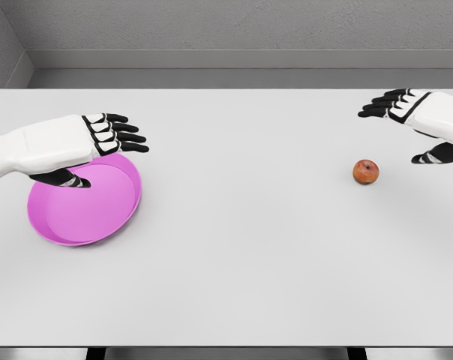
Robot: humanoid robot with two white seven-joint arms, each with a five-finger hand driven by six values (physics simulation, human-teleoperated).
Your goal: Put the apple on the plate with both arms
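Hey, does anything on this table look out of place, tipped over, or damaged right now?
Nothing stands out. The apple sits intact on the white table, and the pink plate lies flat under the open left robot hand.

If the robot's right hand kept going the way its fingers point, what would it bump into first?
Probably nothing. The right hand points left across the bare table, and its open fingers aim past the apple, which sits nearer the camera. The plate lies far off, also nearer. Depth is hard to judge.
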